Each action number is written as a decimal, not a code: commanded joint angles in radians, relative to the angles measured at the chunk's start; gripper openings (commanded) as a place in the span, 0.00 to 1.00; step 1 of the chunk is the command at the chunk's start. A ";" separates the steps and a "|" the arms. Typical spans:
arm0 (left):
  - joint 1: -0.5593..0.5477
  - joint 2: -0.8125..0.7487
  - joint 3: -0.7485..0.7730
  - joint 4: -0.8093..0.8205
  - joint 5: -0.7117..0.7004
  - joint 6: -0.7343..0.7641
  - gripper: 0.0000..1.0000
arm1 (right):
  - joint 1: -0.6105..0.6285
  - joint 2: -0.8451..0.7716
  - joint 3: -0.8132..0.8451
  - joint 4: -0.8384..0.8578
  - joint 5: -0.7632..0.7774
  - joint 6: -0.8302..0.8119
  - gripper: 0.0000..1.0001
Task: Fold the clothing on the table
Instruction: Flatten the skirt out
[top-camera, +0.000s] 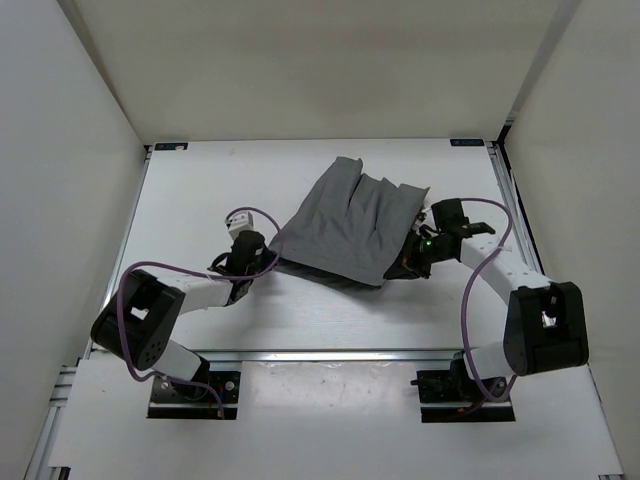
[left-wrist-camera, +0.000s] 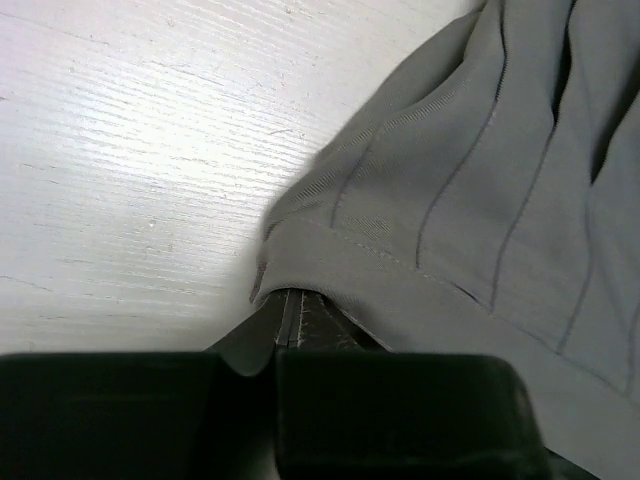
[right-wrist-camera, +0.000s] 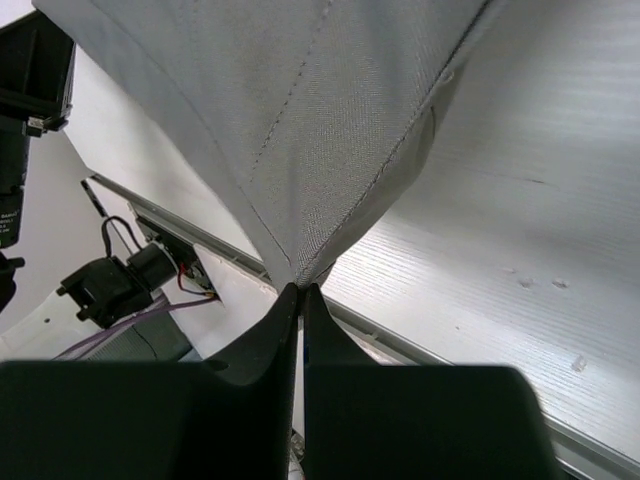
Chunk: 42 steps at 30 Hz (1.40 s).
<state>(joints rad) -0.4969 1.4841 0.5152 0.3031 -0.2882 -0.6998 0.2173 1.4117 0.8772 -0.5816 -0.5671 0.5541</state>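
Closest to us in the right wrist view, the right gripper (right-wrist-camera: 300, 292) had its two dark fingers (right-wrist-camera: 262, 345) pressed together on a corner of the clothing (right-wrist-camera: 330, 130). The grey fabric rose from that pinch like a taut tent above the table (right-wrist-camera: 540, 230). We saw the left gripper (left-wrist-camera: 283, 325) clamped likewise on another corner of the skirt, low against the white tabletop, with the stitched hem draped over its fingertips. From above, the clothing lay near the middle of the table, somewhat toward the far side, its pleats running from the far edge toward the arms. We found the left gripper at the near left corner of the fabric and the right gripper at the near right corner, with the near edge stretched between them and a dark shadow beneath it. Both arms reached inward from their bases (top-camera: 190, 395) by the near rail (top-camera: 320, 355), and purple cables (top-camera: 470, 300) looped beside them
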 joint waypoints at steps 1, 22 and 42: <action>-0.017 -0.001 -0.006 0.004 -0.072 0.049 0.00 | -0.042 -0.057 -0.042 -0.006 -0.039 0.004 0.00; -0.164 0.050 0.019 -0.185 -0.177 0.144 0.00 | -0.245 -0.342 -0.245 -0.034 0.110 0.182 0.00; -0.167 -0.109 0.229 -0.553 0.253 0.194 0.35 | -0.254 -0.349 -0.280 -0.070 0.141 0.179 0.00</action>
<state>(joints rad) -0.6678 1.4708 0.7010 -0.1352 -0.1413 -0.5034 -0.0387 1.0660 0.6025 -0.6559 -0.4309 0.7261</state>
